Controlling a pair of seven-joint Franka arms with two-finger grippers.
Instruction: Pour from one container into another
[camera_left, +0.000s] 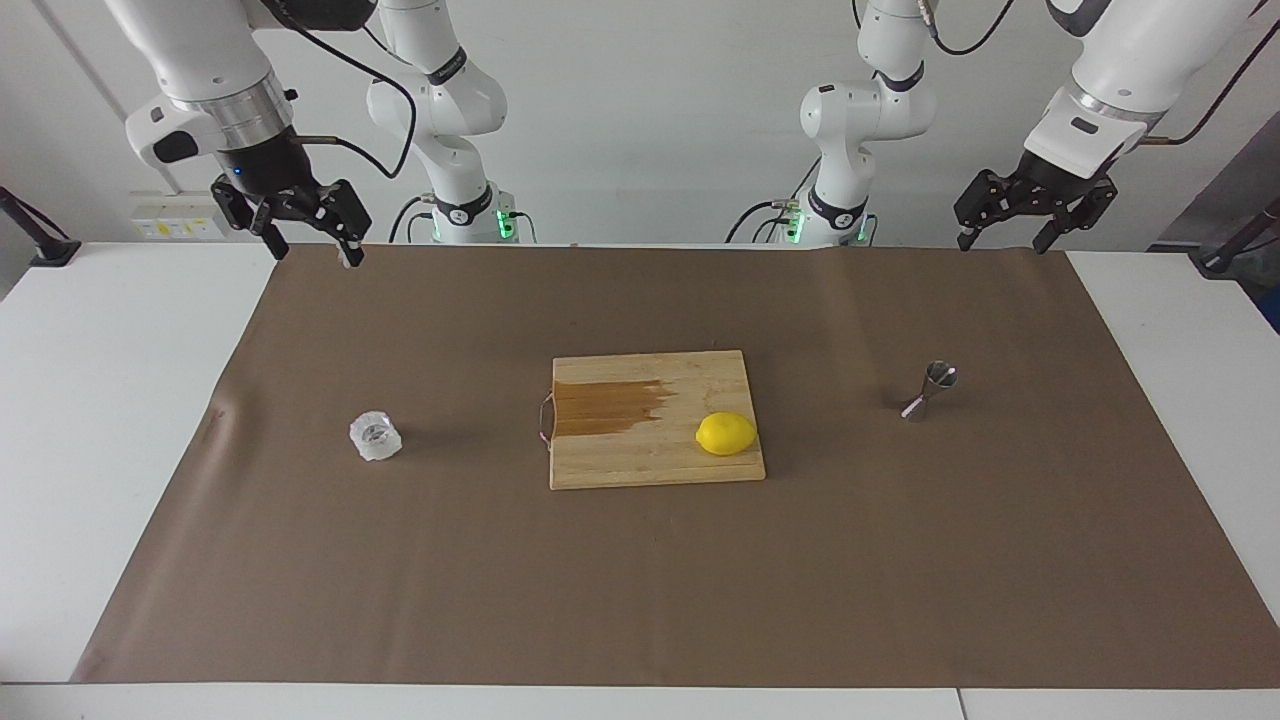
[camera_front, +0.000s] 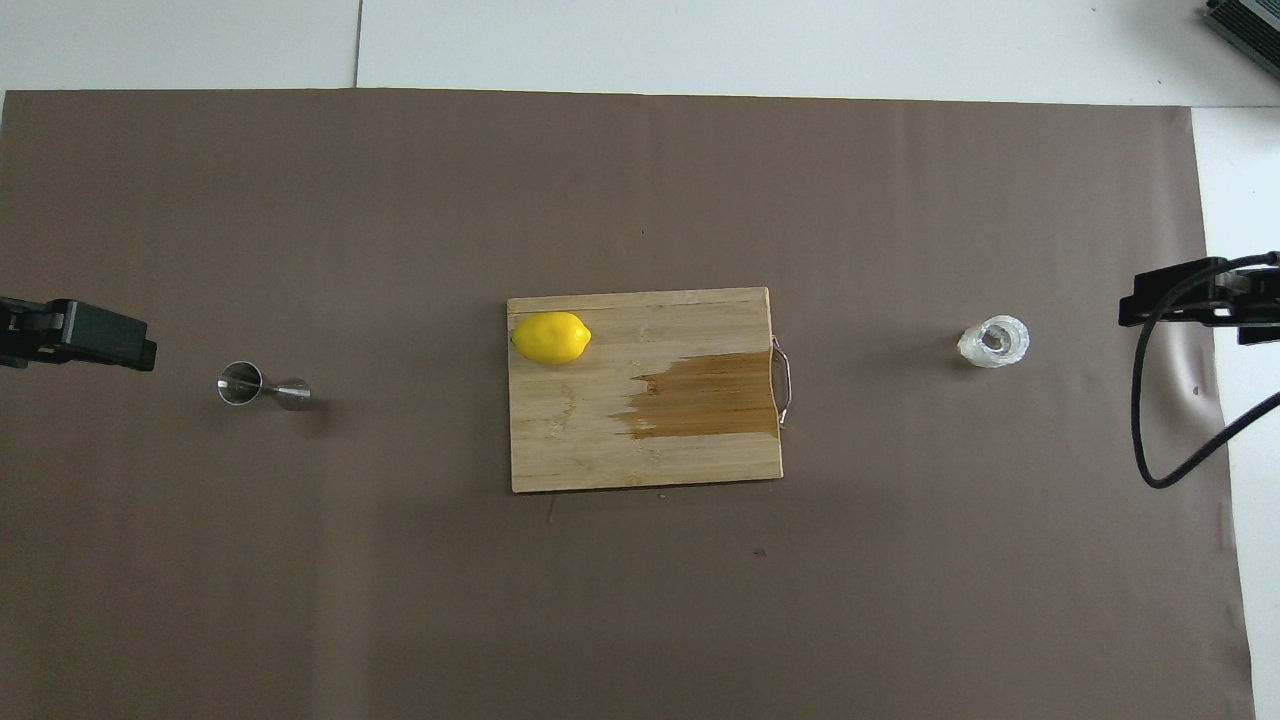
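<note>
I see a white counter covered over most of its top by brown paper. On the paper, in a row: a clear cup toward the right arm's end, a wooden board at the middle, and a steel jigger, upright, toward the left arm's end. All three stand well apart. The board bears a dark wet patch at its handle end.

Bright, even room light from above; soft short shadows beside the cup and jigger. Everything sharp, no glare.
</note>
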